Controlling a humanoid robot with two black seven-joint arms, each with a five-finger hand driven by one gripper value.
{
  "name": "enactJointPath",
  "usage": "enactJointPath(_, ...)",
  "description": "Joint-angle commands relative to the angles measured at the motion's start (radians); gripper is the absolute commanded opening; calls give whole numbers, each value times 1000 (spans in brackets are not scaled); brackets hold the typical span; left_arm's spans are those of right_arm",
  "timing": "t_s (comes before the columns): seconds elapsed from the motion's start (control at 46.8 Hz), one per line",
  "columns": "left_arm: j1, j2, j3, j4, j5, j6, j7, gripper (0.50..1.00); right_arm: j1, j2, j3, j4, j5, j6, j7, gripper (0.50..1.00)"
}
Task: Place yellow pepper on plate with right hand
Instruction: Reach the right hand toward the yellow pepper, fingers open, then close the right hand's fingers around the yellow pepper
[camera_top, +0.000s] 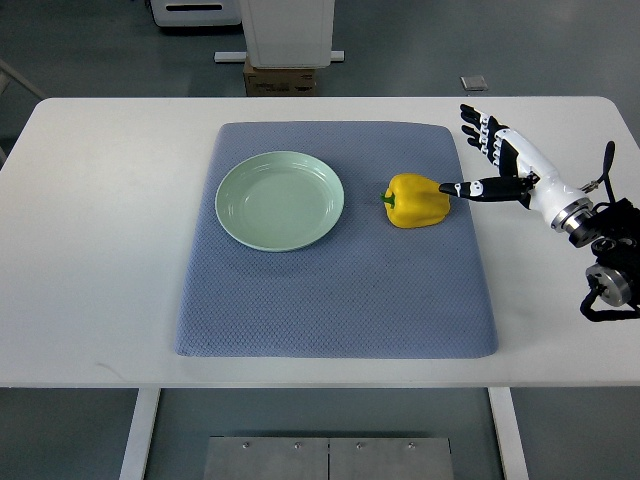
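Note:
A yellow pepper (416, 200) with a green stem lies on its side on the blue-grey mat (336, 290), right of centre. A pale green plate (280, 200) sits on the mat to the pepper's left, with nothing on it. My right hand (482, 152) comes in from the right edge and hovers just right of the pepper. Its fingers are spread open, and the thumb tip reaches the pepper's right side. The hand holds nothing. The left arm does not show.
The mat lies on a white table (90, 250). Beyond the table's far edge stand a cardboard box (280, 78) and a white machine base (288, 30). A small grey square (474, 83) lies on the floor behind.

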Motion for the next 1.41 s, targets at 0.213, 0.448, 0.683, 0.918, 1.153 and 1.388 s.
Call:
enactJointPath(0.213,0,0,0,0,0,0,0,1000,-4,11,-50,-34,-3,-91,0,1000)
enactJointPath(0.448,0,0,0,0,0,0,0,1000,36,13,-173,-31,-6,-129,0,991)
enactJointPath(0.683,-1,0,0,0,0,-1,0,1000,83,16,-266,-28,-8,-143,0,908)
enactJointPath(0.918,0,0,0,0,0,0,0,1000,100,60,-283,-46,-35,-149,0,908)
enactJointPath(1.153,0,0,0,0,0,0,0,1000,138,97,-380,-70,-44,-180,0,916)
enactJointPath(1.388,0,0,0,0,0,0,0,1000,158,143,-443,-132,-44,-198,0,918)
